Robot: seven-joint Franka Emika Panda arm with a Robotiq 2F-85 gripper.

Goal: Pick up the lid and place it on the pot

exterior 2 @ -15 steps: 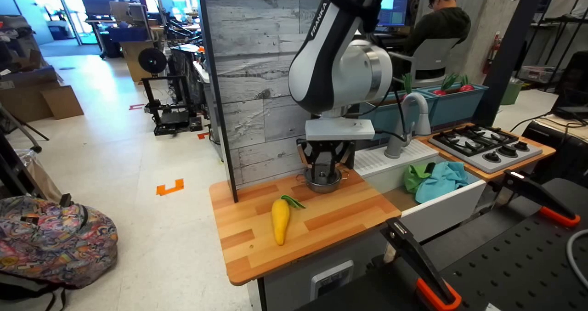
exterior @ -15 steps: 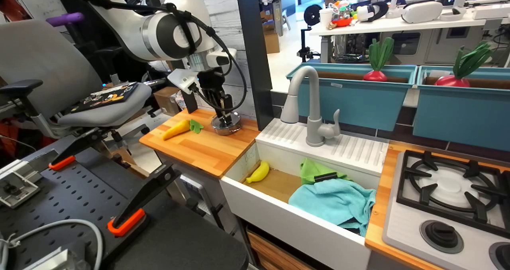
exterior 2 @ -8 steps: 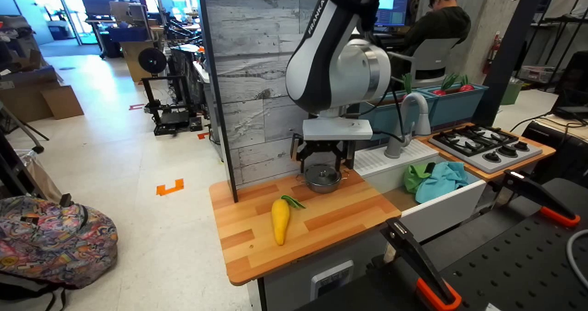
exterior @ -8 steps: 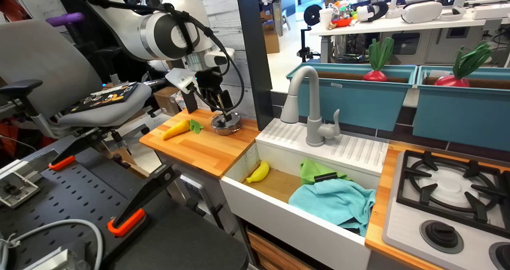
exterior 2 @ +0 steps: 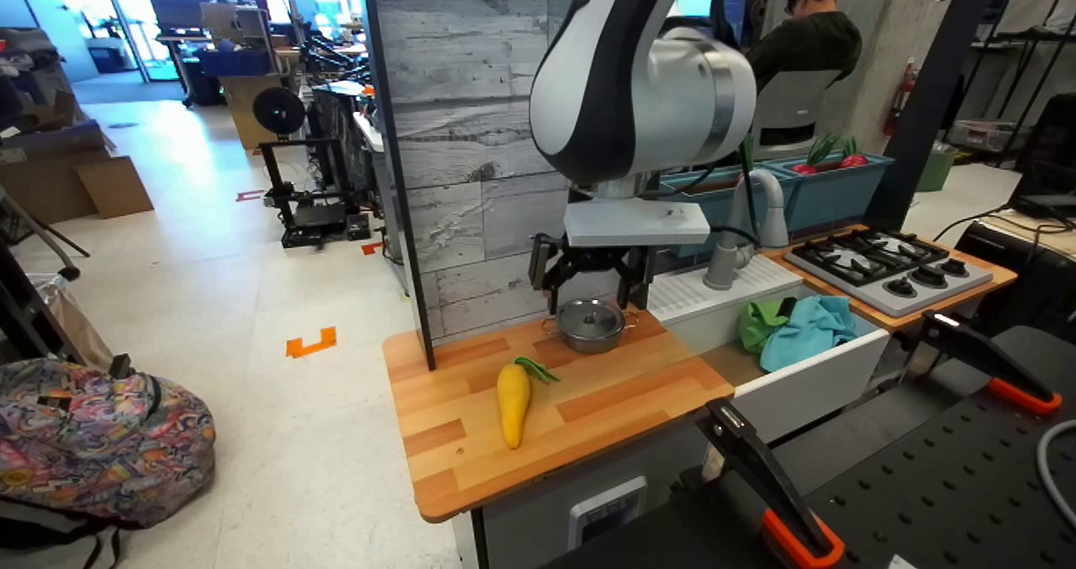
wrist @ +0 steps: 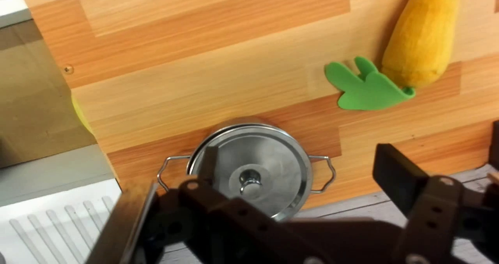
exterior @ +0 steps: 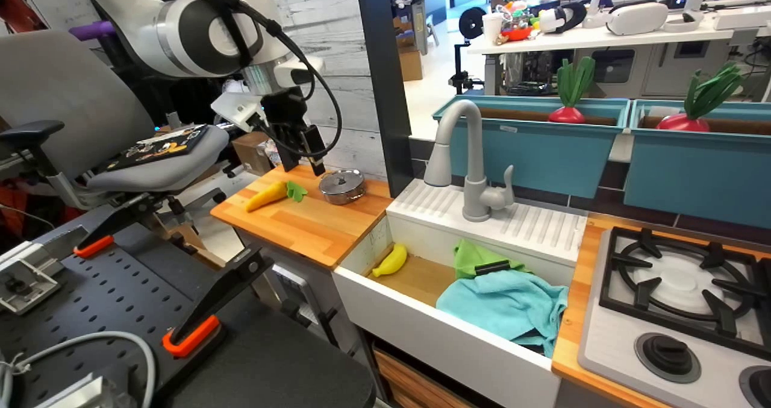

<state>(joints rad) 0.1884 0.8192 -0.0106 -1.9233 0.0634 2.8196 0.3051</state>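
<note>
The silver-grey lid [wrist: 276, 155] rests on top of the small steel pot [exterior 2: 591, 345], its round knob pointing up. In the wrist view a thin dark gap shows along the upper left of the rim, and wire handles stick out at both sides. Both exterior views show the lid [exterior: 341, 180] lying about level over the pot [exterior: 343, 198]. My gripper [wrist: 296, 154] is open, its fingers wide apart with nothing between them. In an exterior view the gripper [exterior: 303, 167] hangs above the counter, beside the pot and apart from the lid. One finger hides part of the lid in the wrist view.
A yellow squash [exterior: 266, 196] with a green leaf lies on the wooden counter [exterior 2: 605, 392] near the pot. The grey plank wall [exterior 2: 479, 216] rises close behind. The sink [exterior: 446, 342] holds a yellow banana [exterior: 391, 260] and cloths [exterior: 503, 302]; a faucet [exterior: 476, 155] stands above it.
The fingers were half open at the lid's knob a second ago. They have since spread apart, and the gripper has risen and drawn away from the pot. The lid has stayed on the pot.
</note>
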